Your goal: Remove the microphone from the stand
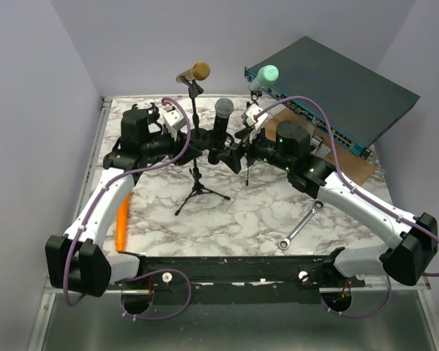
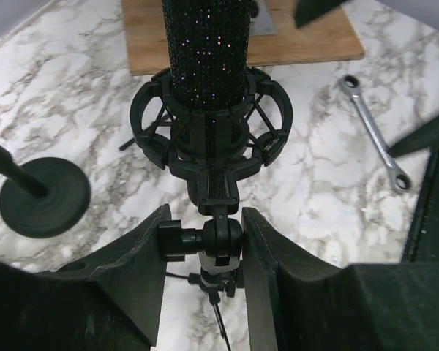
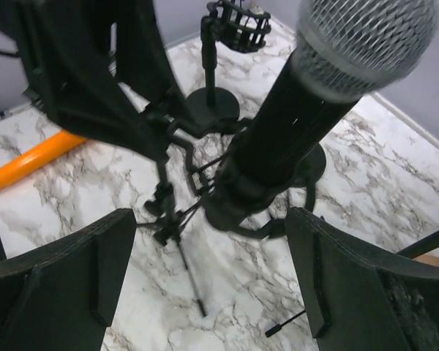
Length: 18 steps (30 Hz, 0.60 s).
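Observation:
A black microphone (image 1: 223,121) stands upright in a shock mount (image 2: 208,135) on a small black tripod stand (image 1: 197,186). My left gripper (image 2: 205,241) is shut on the stand's swivel joint, just below the shock mount; it also shows in the top view (image 1: 196,148). My right gripper (image 3: 212,270) is open, its fingers (image 3: 95,263) wide apart on either side of the microphone's lower end (image 3: 278,153) without touching it. In the top view the right gripper (image 1: 234,151) sits right of the microphone body.
A gold microphone (image 1: 194,72) and a mint-green one (image 1: 263,75) stand on other stands behind. A round stand base (image 2: 44,197) is close by. A network switch (image 1: 336,95) lies on a wooden board (image 1: 351,164). A wrench (image 1: 301,225) and an orange tool (image 1: 122,219) lie on the marble.

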Each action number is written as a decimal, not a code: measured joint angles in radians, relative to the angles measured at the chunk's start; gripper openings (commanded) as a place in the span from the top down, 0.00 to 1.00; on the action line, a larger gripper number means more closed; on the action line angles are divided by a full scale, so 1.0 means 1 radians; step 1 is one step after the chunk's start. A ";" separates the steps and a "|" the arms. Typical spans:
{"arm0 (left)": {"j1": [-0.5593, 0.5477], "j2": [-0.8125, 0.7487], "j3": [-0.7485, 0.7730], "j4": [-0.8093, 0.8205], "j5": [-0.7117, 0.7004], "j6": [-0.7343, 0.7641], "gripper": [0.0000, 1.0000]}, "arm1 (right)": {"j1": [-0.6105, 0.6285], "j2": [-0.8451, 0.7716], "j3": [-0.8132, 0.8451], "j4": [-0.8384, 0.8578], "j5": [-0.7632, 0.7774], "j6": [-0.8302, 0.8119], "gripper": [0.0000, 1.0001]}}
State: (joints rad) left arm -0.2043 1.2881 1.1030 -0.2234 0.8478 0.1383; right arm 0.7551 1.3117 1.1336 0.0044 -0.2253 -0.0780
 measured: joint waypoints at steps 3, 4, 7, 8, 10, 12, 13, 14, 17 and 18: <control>-0.001 -0.077 -0.050 -0.024 0.035 -0.014 1.00 | -0.003 0.003 0.030 0.001 0.001 0.012 0.09; -0.001 -0.103 -0.071 -0.027 0.048 -0.019 1.00 | -0.003 0.006 0.039 0.001 0.001 0.017 0.10; -0.001 -0.177 -0.142 -0.017 0.074 -0.023 1.00 | -0.003 0.023 0.056 0.002 0.001 0.026 0.10; -0.002 -0.194 -0.160 -0.006 0.078 -0.023 1.00 | -0.003 0.028 0.057 0.002 0.001 0.027 0.10; -0.003 -0.226 -0.200 0.028 0.084 -0.029 1.00 | -0.003 0.041 0.057 0.002 0.001 0.034 0.10; -0.003 -0.259 -0.242 0.072 0.085 -0.040 1.00 | -0.003 0.053 0.057 0.002 0.000 0.039 0.11; -0.003 -0.271 -0.260 0.096 0.086 -0.048 1.00 | -0.003 0.058 0.056 0.003 -0.001 0.043 0.12; -0.004 -0.279 -0.271 0.109 0.086 -0.053 1.00 | -0.004 0.061 0.055 0.004 -0.006 0.047 0.13; -0.007 -0.307 -0.311 0.161 0.088 -0.069 1.00 | -0.004 0.070 0.052 0.015 -0.029 0.056 0.20; -0.010 -0.311 -0.319 0.168 0.089 -0.071 1.00 | -0.004 0.074 0.052 0.021 -0.043 0.063 0.26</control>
State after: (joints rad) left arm -0.2142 0.9768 0.7845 -0.0551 0.9367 0.0673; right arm 0.7509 1.3861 1.1854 0.0254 -0.2680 -0.0154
